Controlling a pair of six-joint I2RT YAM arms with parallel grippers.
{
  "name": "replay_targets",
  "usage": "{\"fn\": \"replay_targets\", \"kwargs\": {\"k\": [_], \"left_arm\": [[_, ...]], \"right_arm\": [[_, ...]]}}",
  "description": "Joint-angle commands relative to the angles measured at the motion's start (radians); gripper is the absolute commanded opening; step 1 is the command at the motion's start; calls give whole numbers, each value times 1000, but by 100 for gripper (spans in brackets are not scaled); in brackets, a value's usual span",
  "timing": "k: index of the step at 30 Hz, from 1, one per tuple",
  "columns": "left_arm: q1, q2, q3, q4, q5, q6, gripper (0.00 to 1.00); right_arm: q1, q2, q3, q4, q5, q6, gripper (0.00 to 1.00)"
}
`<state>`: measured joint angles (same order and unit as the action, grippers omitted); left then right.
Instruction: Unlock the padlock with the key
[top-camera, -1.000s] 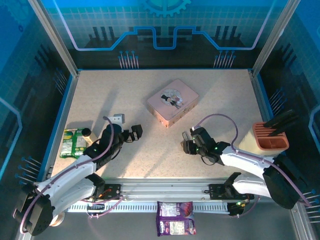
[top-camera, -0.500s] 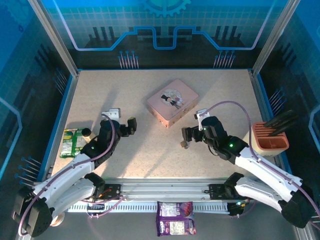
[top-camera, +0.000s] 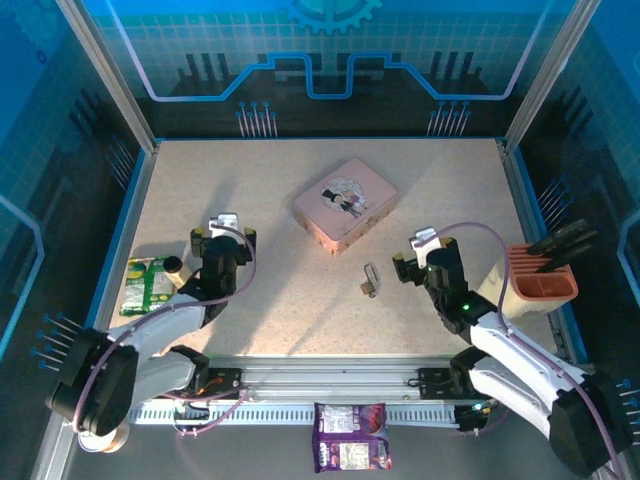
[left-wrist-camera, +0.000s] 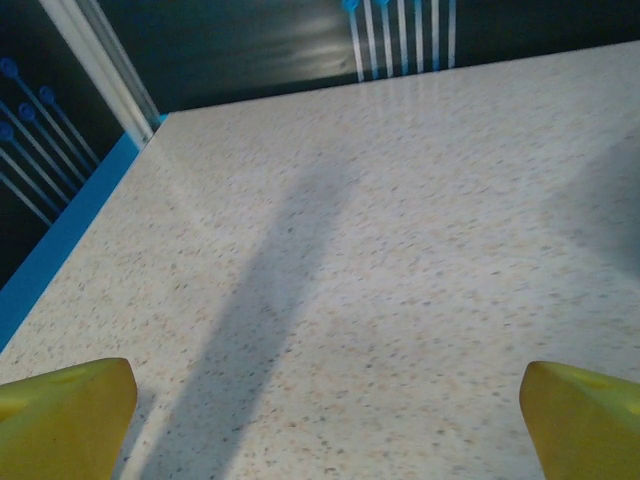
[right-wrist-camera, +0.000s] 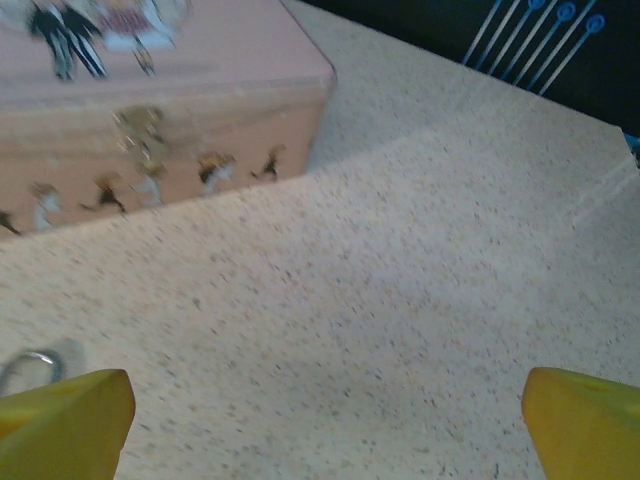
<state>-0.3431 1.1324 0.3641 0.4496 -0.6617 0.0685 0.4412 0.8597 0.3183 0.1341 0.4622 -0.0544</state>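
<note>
The tiny brass padlock (top-camera: 369, 288) lies on the table near the middle, its thin silver shackle (top-camera: 372, 272) pointing away from me. The edge of the shackle (right-wrist-camera: 28, 366) also shows at the lower left of the right wrist view. I cannot make out the key. My right gripper (top-camera: 425, 258) stands open a little to the right of the padlock, apart from it, with bare table between its yellow fingertips (right-wrist-camera: 70, 420). My left gripper (top-camera: 223, 237) is open far to the left over bare table, with its yellow fingertips (left-wrist-camera: 65, 415) wide apart.
A pink tin (top-camera: 345, 205) with a cartoon figure sits behind the padlock, close ahead of the right gripper (right-wrist-camera: 150, 90). A green packet (top-camera: 148, 285) and a small dark cap (top-camera: 172, 265) lie at the left edge. An orange holder (top-camera: 540, 275) stands at the right.
The right gripper has pulled back to the right, away from the padlock, which now lies free on the table. The left gripper has swung left and away from the middle.
</note>
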Motion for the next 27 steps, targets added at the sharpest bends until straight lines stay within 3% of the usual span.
{"fn": "replay_targets", "kwargs": {"k": [1,4,8,15,18,20,22,25,27], "left_arm": [[61,59,-24,145,77,32,99],[121,134,-63,285,183,45,99],[167,179,-57,349,254,47,99],[255,295,-59,508,480,-8,99],[260,446,-62,686,439,-2,99],[262,416,-41,580,463,-18,99],[269,429,-25,580,449,-27,99],[275,428,-12,552,414,-45,99],[280,429,-5,539,387,-62,99]], "right_arm": [[-54,50,-46,272,-23,-82,100],[-94,144,-78,400,-40,-110,100],[-129,282,-83,563,-84,-133,100],[-240,462,-65,817,-323,-113,100],[-300,561,-46,888,-430,-64,100],[-324,624,-40,932,-433,-39,100],[-347,697,-41,1018,-468,-20,100],[-352,680,3,903,-452,-13,100],[-349,681,52,806,-358,26,100]]}}
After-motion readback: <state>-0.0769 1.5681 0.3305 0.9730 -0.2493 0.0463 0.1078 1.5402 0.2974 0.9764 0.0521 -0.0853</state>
